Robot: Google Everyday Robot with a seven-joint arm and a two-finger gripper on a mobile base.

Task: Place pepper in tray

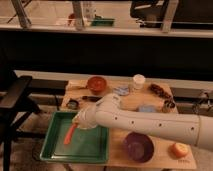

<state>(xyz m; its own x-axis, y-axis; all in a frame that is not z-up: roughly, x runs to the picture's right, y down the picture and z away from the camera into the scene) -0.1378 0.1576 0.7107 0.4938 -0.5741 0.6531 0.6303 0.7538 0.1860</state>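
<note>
The orange-red pepper (69, 134) hangs slanted over the left part of the green tray (92, 147), its upper end at my gripper (78, 121). The gripper is at the end of the white arm, which reaches in from the right, and is over the tray's back half. It is shut on the pepper's top end. The pepper's lower tip points down-left, close to the tray floor. I cannot tell whether the tip touches it. The tray sits at the front left corner of the wooden table.
A purple bowl (138, 146) stands right of the tray, with a round orange fruit (179, 149) at the front right. A red bowl (96, 83), a white cup (138, 81) and a dark-handled utensil (90, 98) are behind. A black chair (15, 100) stands at the left.
</note>
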